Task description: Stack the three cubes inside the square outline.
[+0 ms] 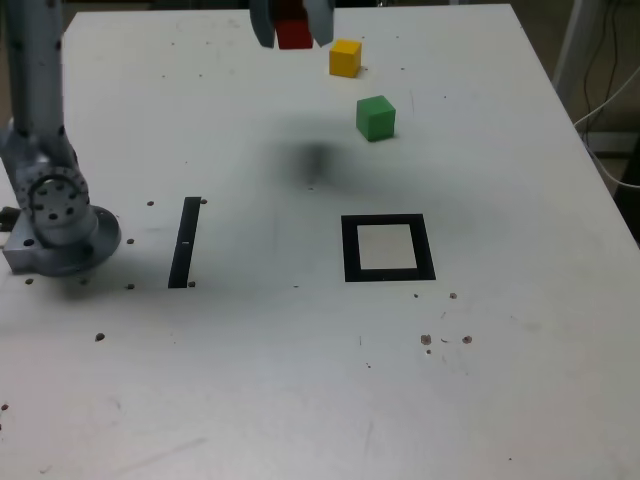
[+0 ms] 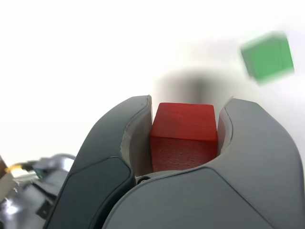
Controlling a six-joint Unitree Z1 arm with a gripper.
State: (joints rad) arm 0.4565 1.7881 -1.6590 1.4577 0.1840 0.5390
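My gripper point(image 1: 293, 28) hangs above the far side of the table at the top of the exterior view, shut on the red cube point(image 1: 294, 34). The wrist view shows that red cube point(image 2: 184, 136) clamped between the two grey fingers point(image 2: 116, 143), with the gripper point(image 2: 185, 114) lifted off the surface. The yellow cube point(image 1: 345, 58) rests on the table just to the exterior view's right of the gripper. Nearer, the green cube point(image 1: 375, 117) sits alone; it appears blurred in the wrist view as the green cube point(image 2: 268, 56). The square outline point(image 1: 388, 247), black with a white centre, lies vacant.
The arm's base point(image 1: 55, 215) stands at the exterior view's left. A narrow black strip point(image 1: 186, 242) lies beside it. The gripper's shadow point(image 1: 312, 160) falls on the white table point(image 1: 300, 380). Cables hang past the table's right edge.
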